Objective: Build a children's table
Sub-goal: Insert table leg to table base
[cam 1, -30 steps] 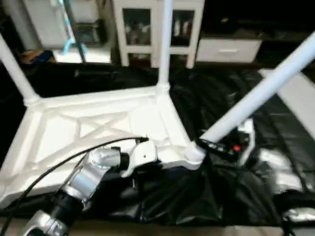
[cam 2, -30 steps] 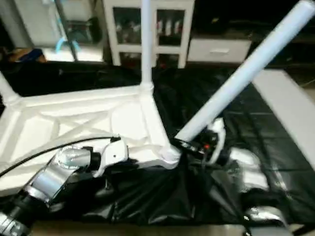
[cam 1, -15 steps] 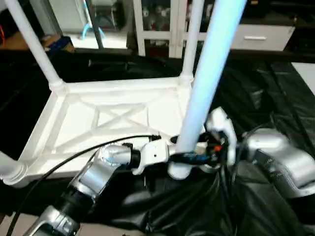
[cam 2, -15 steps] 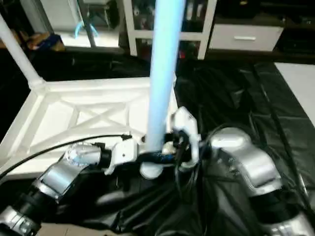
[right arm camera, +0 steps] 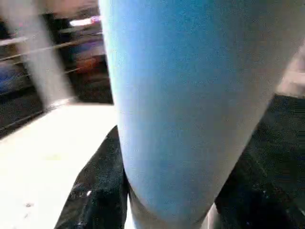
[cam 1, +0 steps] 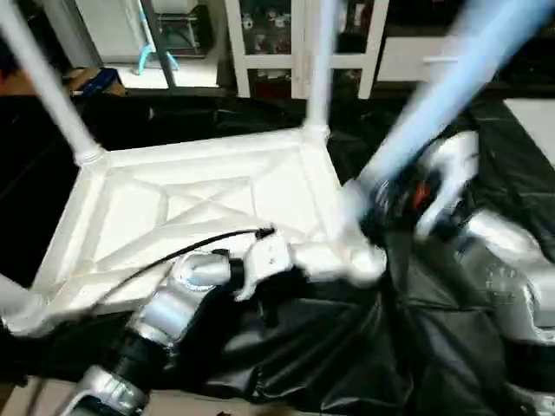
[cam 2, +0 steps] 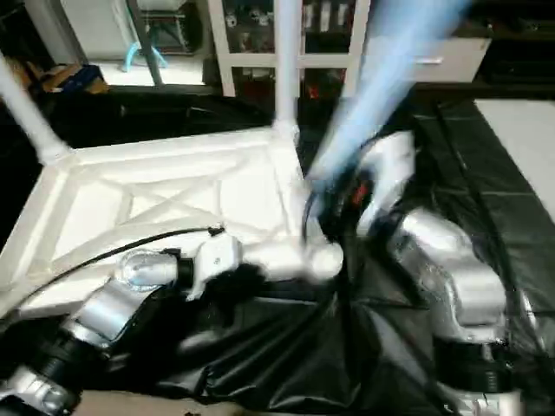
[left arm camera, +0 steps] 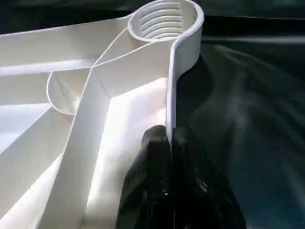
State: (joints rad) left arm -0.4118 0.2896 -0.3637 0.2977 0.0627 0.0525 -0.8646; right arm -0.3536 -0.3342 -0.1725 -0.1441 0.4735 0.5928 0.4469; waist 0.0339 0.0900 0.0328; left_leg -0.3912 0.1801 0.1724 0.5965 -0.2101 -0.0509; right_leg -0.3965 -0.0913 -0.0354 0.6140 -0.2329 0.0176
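White tube leg [cam 1: 451, 87] tilted, upper end leaning away rightward.
Right hand [cam 1: 390, 204] grips its base above the corner socket [left arm camera: 164, 21]; left hand [left arm camera: 169, 143] pinches the tabletop rim [left arm camera: 171, 90].

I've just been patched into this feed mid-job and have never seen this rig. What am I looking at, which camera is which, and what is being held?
This is a two-armed humanoid robot assembling a children's table. The two wide pictures come from a stereo camera on its head, looking down over its silver forearms. The two close-ups come from cameras on each wrist.

The white tabletop lies upside down on black plastic sheeting, ribs facing up. Legs already stand in its two far corners, and part of another shows at the near left corner.

The left gripper has its jaws closed on the tabletop's near rim, steadying it. Just beyond it, the left wrist view shows an empty threaded socket.

The right gripper holds another leg, tilted, with its lower end close to that socket. It is blurred, but it has not entered yet.
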